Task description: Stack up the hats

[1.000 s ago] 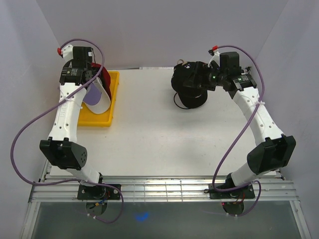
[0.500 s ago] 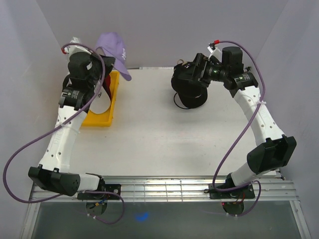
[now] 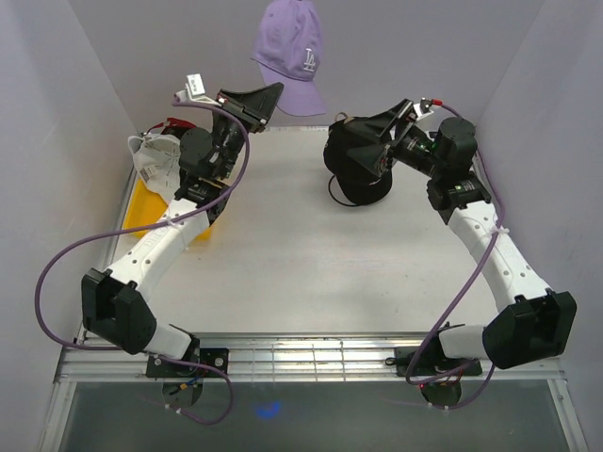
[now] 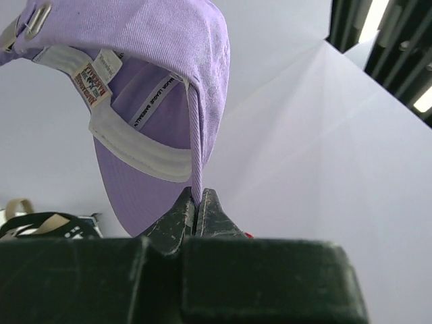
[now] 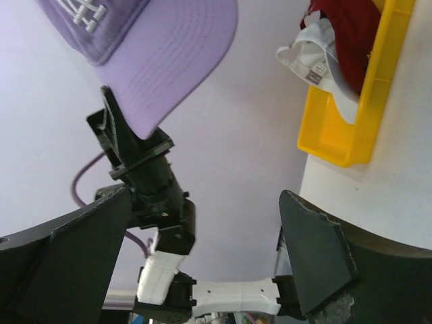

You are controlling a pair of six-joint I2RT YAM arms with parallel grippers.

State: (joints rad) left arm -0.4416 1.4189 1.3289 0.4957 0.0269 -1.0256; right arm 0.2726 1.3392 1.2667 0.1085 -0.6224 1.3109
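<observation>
Lavender cap (image 3: 290, 52) hangs above the table's (image 3: 283, 245) far edge, brim pinched in the closed left fingers (image 4: 177, 217); right fingers (image 5: 317, 250) gape wide, empty, over the black cap (image 3: 356, 174).

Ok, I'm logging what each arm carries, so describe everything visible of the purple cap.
The lavender cap is twill-like fabric with a white stitched logo in front, a curved brim and a white inner sweatband bearing a label. It hangs in the air clear of the table, crown up, its brim pinched by the left fingers.
</observation>
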